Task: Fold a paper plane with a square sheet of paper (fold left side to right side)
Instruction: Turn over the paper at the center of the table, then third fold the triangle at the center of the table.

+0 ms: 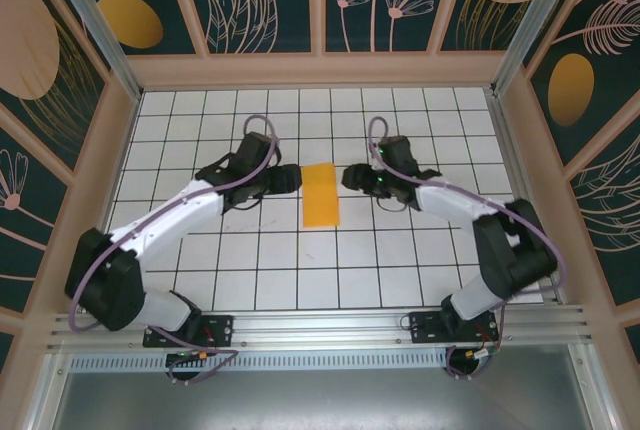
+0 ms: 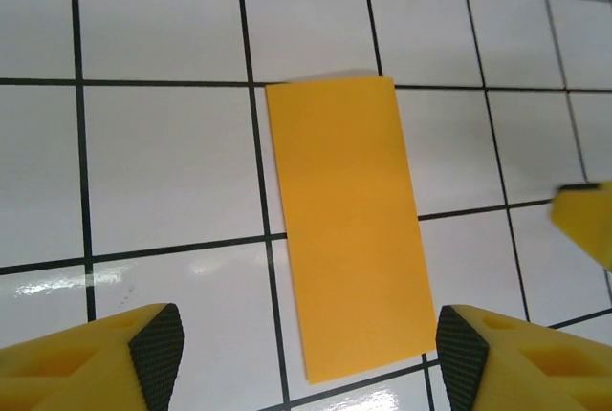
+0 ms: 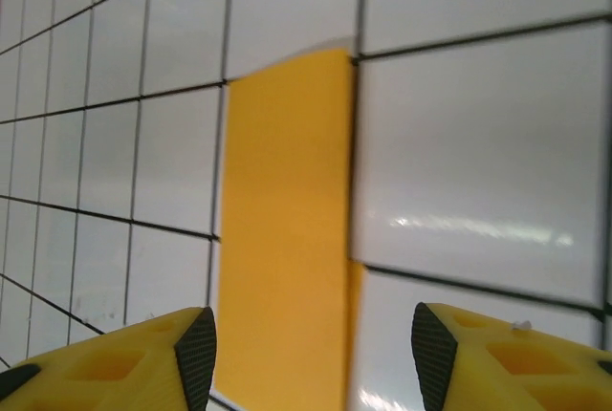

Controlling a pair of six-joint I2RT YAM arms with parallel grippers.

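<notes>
The bright orange sheet of paper [image 1: 320, 195] lies flat on the white grid table, folded in half into a tall narrow rectangle. It also shows in the left wrist view [image 2: 349, 225] and the right wrist view [image 3: 282, 239]. My left gripper [image 1: 293, 179] hovers just left of the paper's upper part, open, with nothing between its yellow fingers [image 2: 143, 349]. My right gripper [image 1: 350, 177] faces it from the right side, also open and empty, fingers [image 3: 459, 354] spread. Neither gripper touches the paper.
White tiled floor [image 1: 300, 270] with black grid lines stretches in front of the paper. Wooden frame walls with a dark leaf pattern [image 1: 260, 0] enclose the back and sides. The arm bases [image 1: 190, 330] stand at the near edge.
</notes>
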